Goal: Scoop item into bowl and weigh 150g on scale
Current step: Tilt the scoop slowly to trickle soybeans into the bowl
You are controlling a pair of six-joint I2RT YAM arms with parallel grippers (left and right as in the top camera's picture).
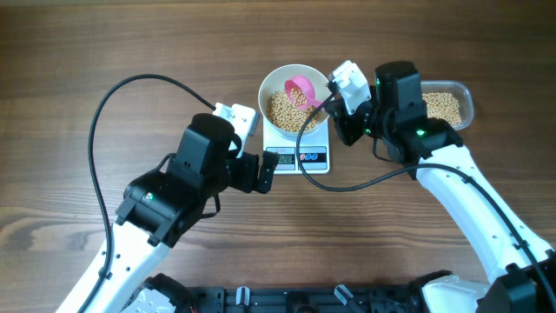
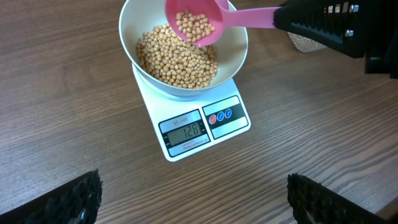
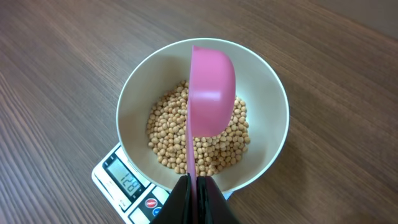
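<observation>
The left gripper (image 1: 263, 171) hovers at 8 o'clock of the scale (image 2: 152, 102), jaws wide apart and empty. The display reads 128. On the scale sits the bowl (image 3: 267, 81) of beans (image 3: 168, 130), and from 3 o'clock the right gripper (image 3: 198, 193) clamps the handle of a pink scoop (image 3: 211, 93), tilted over the bowl with beans inside.
</observation>
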